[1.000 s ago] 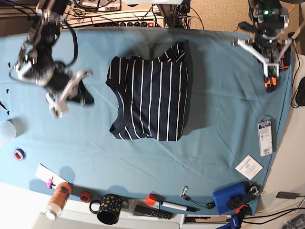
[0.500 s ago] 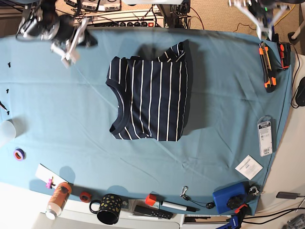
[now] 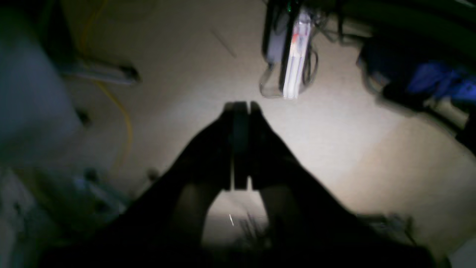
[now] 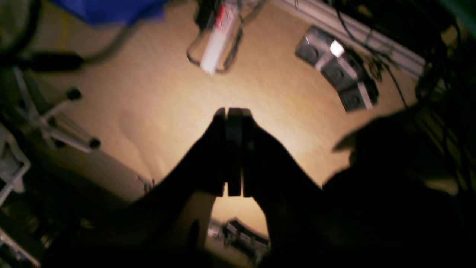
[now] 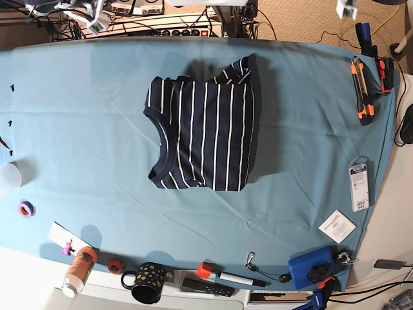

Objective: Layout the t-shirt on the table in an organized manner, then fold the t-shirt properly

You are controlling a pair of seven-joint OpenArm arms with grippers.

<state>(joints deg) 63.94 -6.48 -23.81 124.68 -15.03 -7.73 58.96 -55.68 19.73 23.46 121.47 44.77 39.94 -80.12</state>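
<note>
The navy t-shirt (image 5: pixel 203 132) with thin white stripes lies folded into a compact rectangle in the middle of the teal table (image 5: pixel 77 129), collar toward the left. Both arms are drawn back past the table's far edge. Only a bit of the right arm shows at the top left of the base view, and a bit of the left arm at the top right. In the wrist views, the left gripper (image 3: pixel 241 108) and the right gripper (image 4: pixel 233 111) are both shut with nothing between the fingers. They hang over beige floor, far from the shirt.
Orange-and-black utility knives (image 5: pixel 361 90) lie at the far right. A packaged item (image 5: pixel 359 184), a white card (image 5: pixel 336 226) and a blue box (image 5: pixel 311 268) sit along the right side. A dotted mug (image 5: pixel 148 282), an orange bottle (image 5: pixel 79 271) and a marker (image 5: pixel 239 279) line the near edge.
Both arms have swung up and back off the table toward its far edge, nearly leaving the base view. The folded t-shirt has stayed in place.
</note>
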